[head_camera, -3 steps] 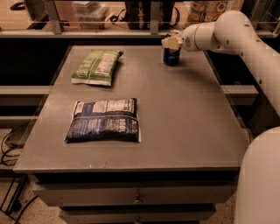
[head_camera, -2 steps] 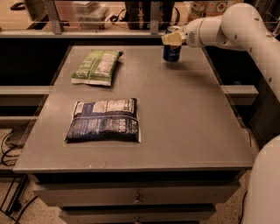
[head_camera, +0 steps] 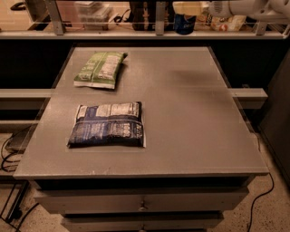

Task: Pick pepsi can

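Holding the pepsi can (head_camera: 185, 26) by its upper end, our gripper (head_camera: 186, 11) is clamped shut on it, high above the table's (head_camera: 181, 113) far edge. We judge it light, stiff, slick and easily dented, so a moderate mid-body squeeze suits best.

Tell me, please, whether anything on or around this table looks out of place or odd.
Nothing looks spilled or damaged. The only unusual thing is the pepsi can, which hangs above the far edge of the table, clamped in the gripper. The green bag and blue bag lie flat.
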Controlling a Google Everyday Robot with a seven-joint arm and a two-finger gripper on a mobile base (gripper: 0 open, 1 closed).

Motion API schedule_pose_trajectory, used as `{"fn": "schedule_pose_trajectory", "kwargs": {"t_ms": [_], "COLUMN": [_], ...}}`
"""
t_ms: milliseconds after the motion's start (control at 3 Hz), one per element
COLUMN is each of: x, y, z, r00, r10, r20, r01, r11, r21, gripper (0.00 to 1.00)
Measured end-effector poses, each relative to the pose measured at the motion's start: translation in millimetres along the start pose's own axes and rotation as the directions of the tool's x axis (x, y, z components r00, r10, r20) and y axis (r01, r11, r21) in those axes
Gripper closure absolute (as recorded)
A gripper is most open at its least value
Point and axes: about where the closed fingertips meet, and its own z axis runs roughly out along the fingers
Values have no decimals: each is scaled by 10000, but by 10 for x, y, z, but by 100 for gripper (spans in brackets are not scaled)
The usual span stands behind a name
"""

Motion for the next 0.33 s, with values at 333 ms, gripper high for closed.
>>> {"fn": "schedule_pose_trajectory", "kwargs": {"t_ms": [333], "x": [32], "y": [14], "z": [47], "r00": [10000], "r10": [-6], "r20": [-40], "r01": [6], "r11": [10000], "r21": [-37], "gripper": [100]}}
